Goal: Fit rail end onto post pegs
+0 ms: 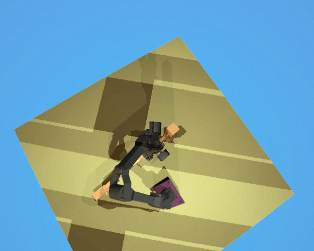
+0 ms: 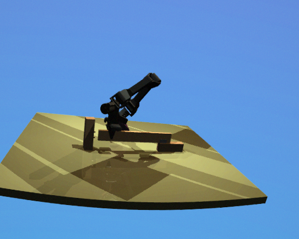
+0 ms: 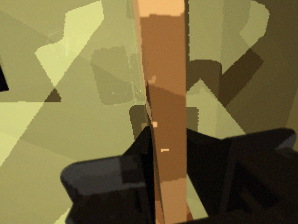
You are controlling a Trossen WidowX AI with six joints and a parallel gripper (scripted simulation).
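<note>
We find no brand, label or writing on any surface. Our count: one long orange-brown wooden rail [image 2: 139, 136], one short upright wooden post [image 2: 88, 133], one low wooden footboard block [image 2: 170, 146], one black six-joint arm [image 2: 133, 93] on one purple base plate [image 1: 174, 193], one olive-yellow striped table [image 2: 209, 181]. In the exterior view the rail is off the table along its whole length and looks roughly level; its far end sits over the footboard block, at a small dark bracket [image 2: 163, 141]. Its near end stands just short of the post, with a narrow gap between them. We make out small stubs on the post's face in that gap, probably the pegs, but at this size we cannot count them or say how far they reach. The black parallel-jaw gripper [image 2: 111, 133] comes down on the rail near its post end and is clamped on it. The wrist view confirms this: the rail [image 3: 165, 115] runs up the frame between the two dark fingers. From the top, the arm covers most of the rail; only the post top [image 1: 171, 130] and the far end of the rail [image 1: 100, 192] show clearly.
</note>
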